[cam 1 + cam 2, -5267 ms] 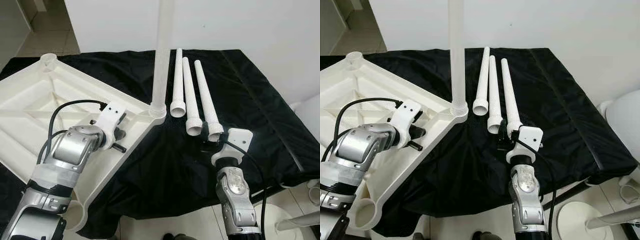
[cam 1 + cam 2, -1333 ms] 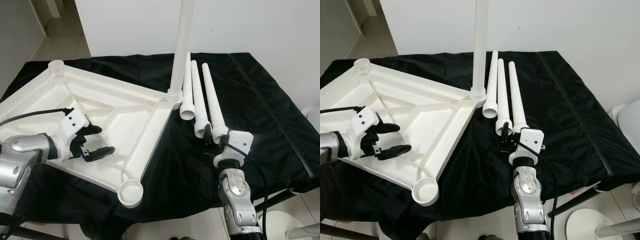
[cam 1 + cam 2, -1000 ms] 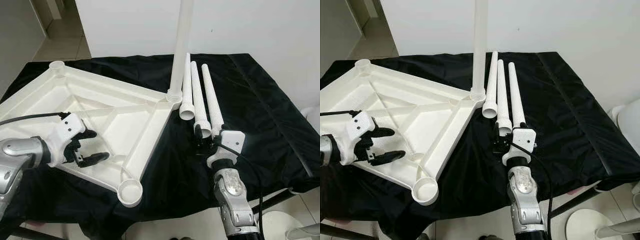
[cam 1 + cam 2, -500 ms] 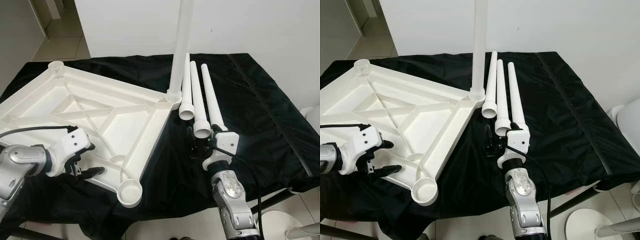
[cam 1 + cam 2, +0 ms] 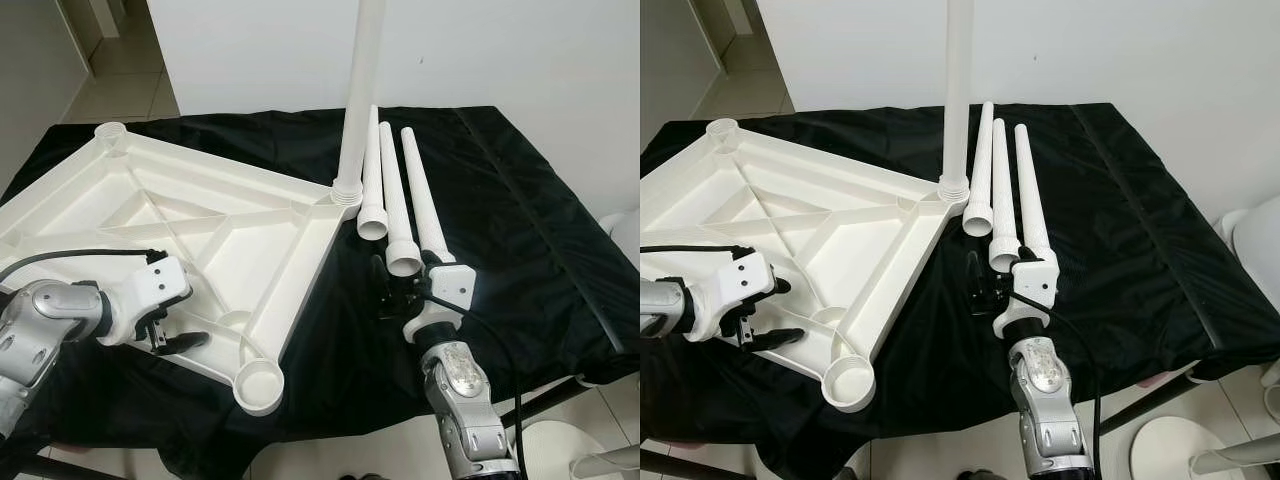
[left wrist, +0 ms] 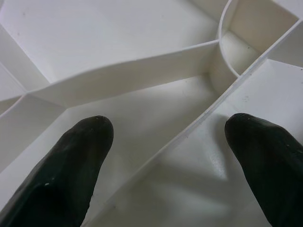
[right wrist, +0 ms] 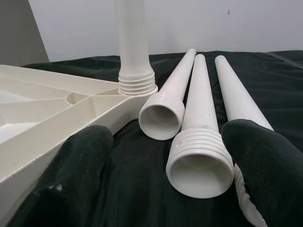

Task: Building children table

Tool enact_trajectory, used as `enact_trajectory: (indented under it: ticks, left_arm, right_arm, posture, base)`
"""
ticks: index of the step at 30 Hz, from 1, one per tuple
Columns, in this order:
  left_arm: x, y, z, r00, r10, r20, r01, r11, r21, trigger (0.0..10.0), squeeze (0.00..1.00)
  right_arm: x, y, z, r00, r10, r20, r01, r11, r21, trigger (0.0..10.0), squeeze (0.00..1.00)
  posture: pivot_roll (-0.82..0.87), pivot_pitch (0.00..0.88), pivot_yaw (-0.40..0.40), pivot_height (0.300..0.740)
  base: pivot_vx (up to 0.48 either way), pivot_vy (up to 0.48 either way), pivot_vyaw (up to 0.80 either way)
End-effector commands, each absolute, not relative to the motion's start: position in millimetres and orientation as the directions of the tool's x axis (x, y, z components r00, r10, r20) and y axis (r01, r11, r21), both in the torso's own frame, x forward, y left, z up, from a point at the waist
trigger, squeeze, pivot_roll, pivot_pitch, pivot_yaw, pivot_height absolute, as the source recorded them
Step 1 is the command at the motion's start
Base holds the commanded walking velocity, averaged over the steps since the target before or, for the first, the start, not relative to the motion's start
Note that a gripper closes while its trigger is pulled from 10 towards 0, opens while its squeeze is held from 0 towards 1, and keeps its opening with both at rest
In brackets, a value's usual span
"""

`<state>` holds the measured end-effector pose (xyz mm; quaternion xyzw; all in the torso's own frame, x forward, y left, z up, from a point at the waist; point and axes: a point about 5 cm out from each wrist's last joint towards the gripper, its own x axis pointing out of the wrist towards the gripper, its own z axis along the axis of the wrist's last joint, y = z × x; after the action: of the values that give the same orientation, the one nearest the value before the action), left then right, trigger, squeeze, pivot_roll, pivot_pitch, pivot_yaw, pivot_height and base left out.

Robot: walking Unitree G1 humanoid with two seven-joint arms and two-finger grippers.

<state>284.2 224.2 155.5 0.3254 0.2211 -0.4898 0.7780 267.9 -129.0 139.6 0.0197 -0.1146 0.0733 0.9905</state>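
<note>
- Upside-down white plastic tabletop [image 5: 200, 215] lies flat on a black cloth [image 5: 520, 230] that covers the work surface. The underside is smooth moulded plastic with raised ribs running diagonally, and a round socket at each visible corner.
- One leg [image 5: 362, 90] is already standing upright in the far corner socket, ribbed thread showing at its base. It's a plain tapered tube and runs out of the top of the head views.
- Left gripper [image 5: 172, 328] sits over the near edge of the tabletop, fingers spread wide with nothing between them. In the left wrist view one finger [image 6: 71, 165] is on one side of a thin rib [image 6: 189, 132] and the other finger on the other side, both just above the plastic; can't tell if they touch it.
- An empty corner socket [image 5: 259, 385] is just beside that gripper, toward the near edge of the cloth, with bare cloth around it.
- Right gripper [image 5: 992, 290] is low over the cloth at the threaded ends of three loose legs, fingers apart, holding nothing.
- In the right wrist view the middle leg [image 7: 201, 151] has its open, ribbed mouth straight ahead between the fingers. The innermost leg [image 7: 165, 106] lies further forward, and the outer leg [image 7: 239, 101] runs right alongside one finger.
- The three loose legs lie side by side, nearly touching, pointing away from the gripper.
- Beyond the outer leg is a wide stretch of wrinkled bare cloth up to the cloth's right edge.
</note>
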Motion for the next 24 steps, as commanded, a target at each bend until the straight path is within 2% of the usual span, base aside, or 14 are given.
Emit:
enact_trajectory:
  ticks: [1,4,5,6,7,9,10,24]
  left_arm:
    - [280.6,223.2,151.5,0.326,-0.629,-0.706,0.945,0.235,0.227,10.0,0.00]
    - [285.6,223.3,152.0,0.325,-0.611,-0.722,0.945,0.227,0.233,10.0,0.00]
    - [289.5,223.6,152.7,0.326,-0.593,-0.736,0.945,0.219,0.242,1.9,0.00]
    - [293.1,224.3,153.0,0.330,-0.578,-0.746,0.944,0.218,0.249,1.9,0.00]
    - [295.2,224.9,153.3,0.332,-0.570,-0.751,0.943,0.216,0.252,1.3,0.00]
    - [295.7,225.2,153.3,0.332,-0.569,-0.752,0.943,0.216,0.253,1.0,0.00]
    - [296.5,225.6,152.6,0.329,-0.567,-0.755,0.944,0.212,0.252,0.1,0.00]
    - [300.3,226.4,152.4,0.328,-0.567,-0.756,0.944,0.213,0.250,0.0,0.00]
  right_arm:
    - [266.7,-127.8,138.9,0.964,0.147,0.223,-0.159,0.987,0.035,10.0,0.00]
    - [266.2,-128.2,139.1,0.964,0.139,0.225,-0.151,0.988,0.034,10.0,0.00]
    - [265.7,-128.8,139.1,0.965,0.131,0.226,-0.142,0.989,0.034,10.0,0.00]
    - [265.4,-129.2,139.2,0.966,0.125,0.227,-0.136,0.990,0.033,10.0,0.00]
    - [265.2,-129.4,139.3,0.966,0.121,0.227,-0.132,0.991,0.032,10.0,0.00]
    - [265.1,-129.6,139.3,0.967,0.119,0.227,-0.129,0.991,0.031,10.0,0.00]
    - [264.8,-130.4,139.1,0.968,0.112,0.227,-0.122,0.992,0.033,10.0,0.00]
    - [265.2,-130.5,139.0,0.969,0.113,0.222,-0.122,0.992,0.031,10.0,0.00]
  posture:
    - [0.01,0.080,0.021,0.740]
    - [-0.01,0.086,0.038,0.740]
    - [-0.01,0.090,0.042,0.740]
    - [-0.01,0.092,0.046,0.740]
    - [-0.01,0.095,0.053,0.740]
    - [-0.01,0.095,0.053,0.740]
    - [-0.01,0.099,0.056,0.740]
    - [0.00,0.109,0.049,0.740]
  base:
    - [0.000,0.000,0.00]
    - [0.000,0.000,0.00]
    - [0.000,0.000,0.00]
    - [0.000,0.000,0.00]
    - [0.000,0.000,0.00]
    - [0.000,0.000,0.00]
    - [0.000,0.000,0.00]
    - [0.000,0.000,0.00]
